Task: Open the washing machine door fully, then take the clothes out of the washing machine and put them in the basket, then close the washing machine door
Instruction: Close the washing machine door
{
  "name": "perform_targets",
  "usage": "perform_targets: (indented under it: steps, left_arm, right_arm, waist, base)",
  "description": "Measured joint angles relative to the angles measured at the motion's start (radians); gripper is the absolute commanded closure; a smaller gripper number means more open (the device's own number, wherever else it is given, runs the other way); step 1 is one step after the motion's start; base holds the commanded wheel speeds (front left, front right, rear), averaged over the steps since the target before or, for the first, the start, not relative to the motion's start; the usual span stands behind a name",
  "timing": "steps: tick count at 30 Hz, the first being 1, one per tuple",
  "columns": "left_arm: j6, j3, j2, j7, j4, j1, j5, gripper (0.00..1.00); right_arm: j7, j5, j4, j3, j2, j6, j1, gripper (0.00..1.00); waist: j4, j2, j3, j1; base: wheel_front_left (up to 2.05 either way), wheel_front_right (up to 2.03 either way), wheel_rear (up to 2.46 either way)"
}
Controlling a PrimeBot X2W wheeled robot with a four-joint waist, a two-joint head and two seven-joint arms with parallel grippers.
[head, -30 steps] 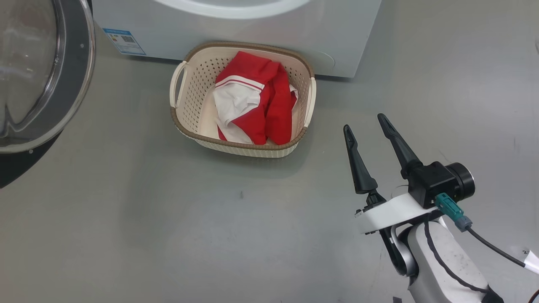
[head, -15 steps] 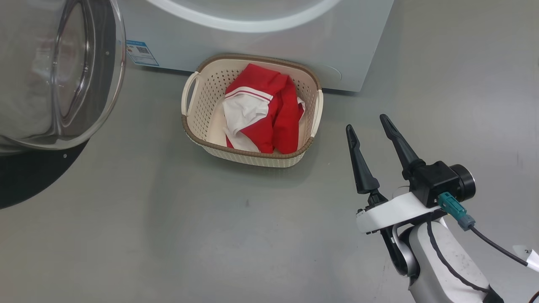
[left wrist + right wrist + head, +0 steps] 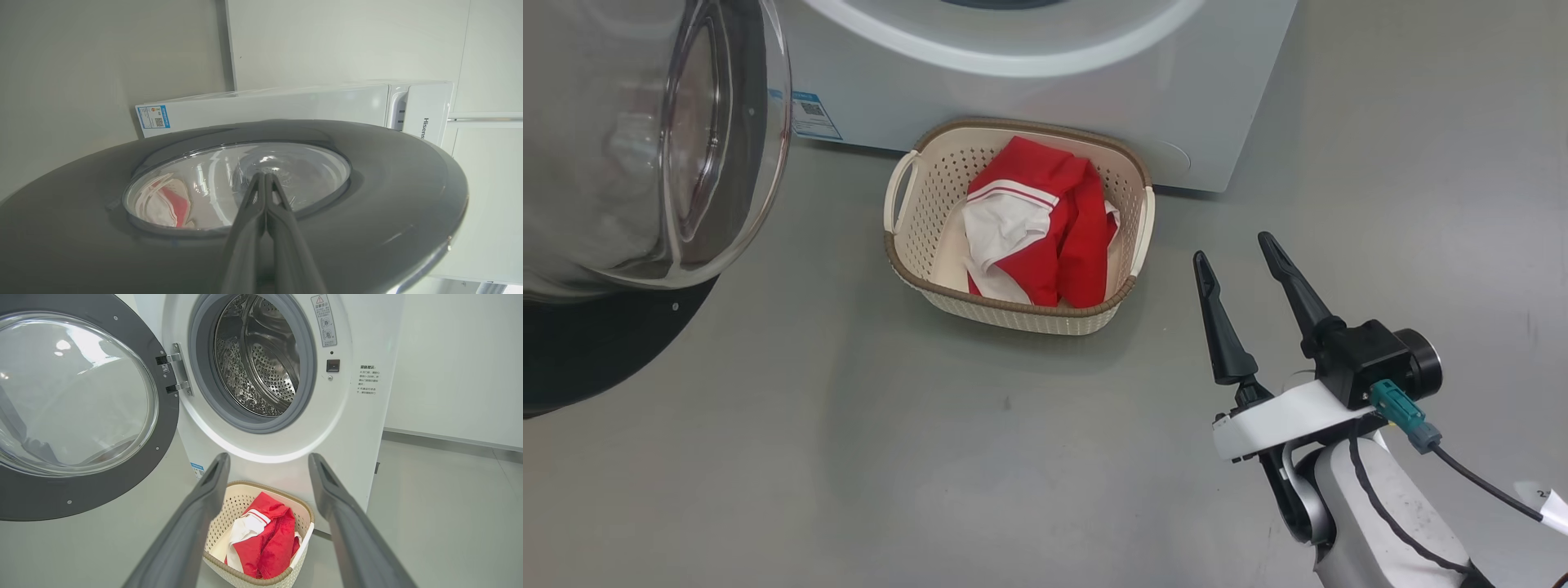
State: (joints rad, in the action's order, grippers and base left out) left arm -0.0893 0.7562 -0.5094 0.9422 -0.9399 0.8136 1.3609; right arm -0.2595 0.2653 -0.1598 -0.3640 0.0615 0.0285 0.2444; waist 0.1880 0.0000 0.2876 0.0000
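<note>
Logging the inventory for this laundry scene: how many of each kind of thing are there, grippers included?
Washing machine: 1
Washing machine door: 1
Basket: 1
Heap of red-and-white clothes: 1
Grippers: 2 (left gripper, right gripper)
Total: 6

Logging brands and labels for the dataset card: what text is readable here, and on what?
"Hisens", with the last letter not legible: on the washing machine, on its white front panel.
Blue label, low on the machine's front: QR code and print, too small to read.
Warning sticker beside the drum opening: triangle sign and pictograms, words unreadable.
Chinese notice below it: too small to read.
White tag on the right arm's cable: blurred.
</note>
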Motion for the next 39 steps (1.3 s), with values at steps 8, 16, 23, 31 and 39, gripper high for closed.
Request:
perform_targets:
  steps: [8,16,23,31,39]
  left_arm:
    - [-0.014,-0.024,0.068,0.086,0.052,-0.033,0.016,1.00]
    - [-0.022,-0.072,0.152,0.156,0.127,-0.066,0.037,1.00]
    - [-0.023,-0.086,0.236,0.174,0.183,-0.087,0.049,1.00]
    - [-0.030,-0.104,0.323,0.176,0.273,-0.136,0.056,1.00]
    - [-0.031,-0.128,0.385,0.184,0.361,-0.188,0.056,1.00]
  right_arm:
    - [0.000,0.007,-0.001,0.000,0.000,0.001,-0.009,0.00]
    - [0.000,0.009,-0.002,0.000,0.000,0.001,-0.012,0.00]
    - [0.000,0.019,-0.002,-0.002,0.000,0.001,-0.019,0.00]
    - [0.000,0.026,-0.003,-0.006,-0.001,0.001,-0.029,0.00]
    - [0.000,0.035,-0.002,-0.007,-0.001,0.006,-0.030,0.00]
  waist:
    - [-0.004,0.0000,-0.008,0.0000]
    - [-0.007,0.0000,-0.020,0.0000]
    - [-0.008,0.0000,-0.030,0.0000]
    - [-0.017,0.0000,-0.046,0.0000]
    - [-0.026,0.0000,-0.056,0.0000]
  base:
    - [0.00,0.00,0.00]
    - [0.00,0.00,0.00]
    - [0.00,0.00,0.00]
    - [0.00,0.00,0.00]
    - [0.00,0.00,0.00]
